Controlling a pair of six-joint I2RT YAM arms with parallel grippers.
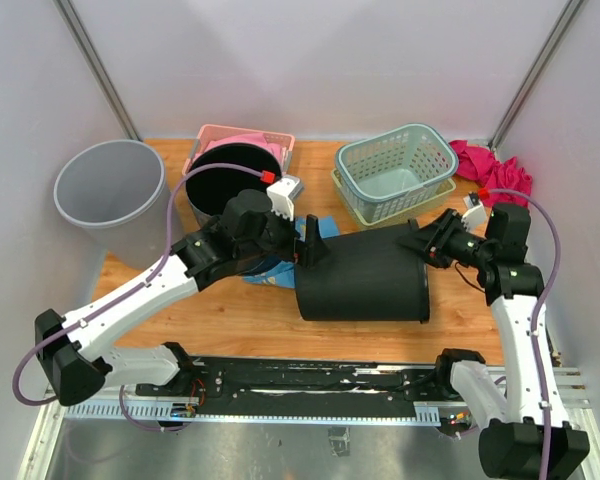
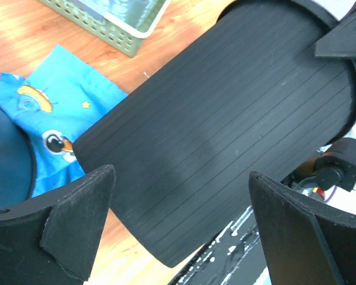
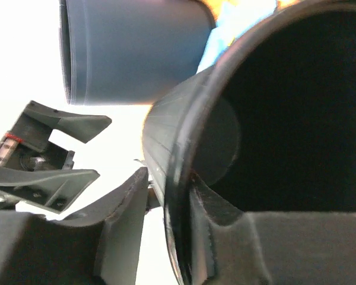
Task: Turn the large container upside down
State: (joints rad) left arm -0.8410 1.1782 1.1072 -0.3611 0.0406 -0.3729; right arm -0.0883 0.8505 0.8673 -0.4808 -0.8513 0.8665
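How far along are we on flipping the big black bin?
Roughly halfway. Done: the black bin lies on its side on the table, mouth toward the right arm. In hand: the right gripper is opening to let go of the rim, one finger inside and one outside; the left gripper is open at the base end. Left: rotate it on until the mouth faces down.

Left arm (image 1: 130, 300) is reaching diagonally inward, with the left gripper (image 1: 308, 243) holding its jaws spread wide. Right arm (image 1: 520, 320) is standing up from its base and bending inward at the wrist, the right gripper (image 1: 427, 243) opening to let go of the rim of the large container (image 1: 365, 275) between its jaws.
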